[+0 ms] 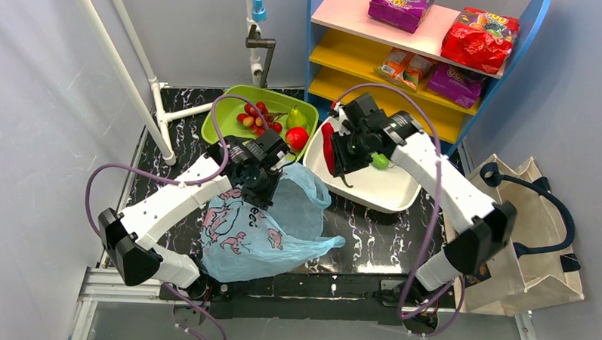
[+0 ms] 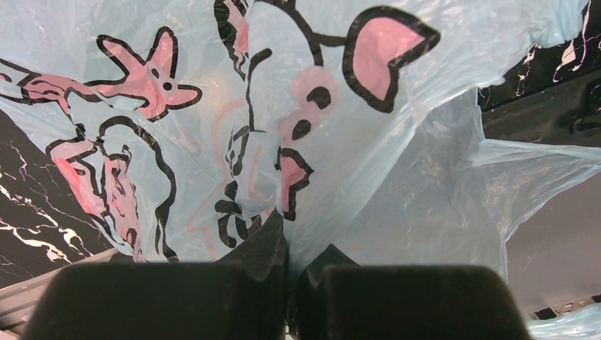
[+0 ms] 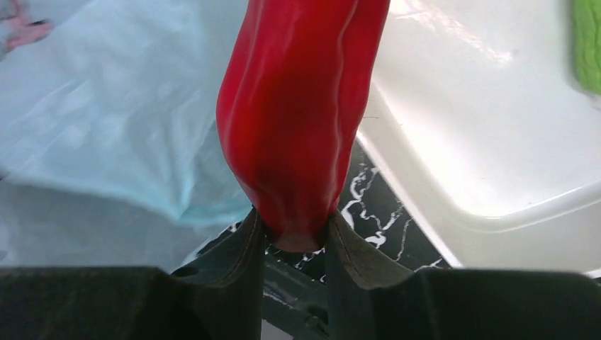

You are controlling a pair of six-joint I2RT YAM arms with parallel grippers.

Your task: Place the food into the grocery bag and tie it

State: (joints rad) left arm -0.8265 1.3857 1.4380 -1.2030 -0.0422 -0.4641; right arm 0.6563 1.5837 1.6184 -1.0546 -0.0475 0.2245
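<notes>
Black marbled table, near left: grocery bag slack, untied, film pinched in fully closed left gripper. Beside bag, not yet inside: long red pepper, clamped between narrowed jaws of right gripper. Outstanding in green tray: round red fruit and berries.

grocery bag was translucent light blue, pink cartoon prints outlined in black. long pepper glossy red; round fruit and berries red too. bin was lime green, tray plain white. tabletop black with white marble veining. tote beige, handles navy.
</notes>
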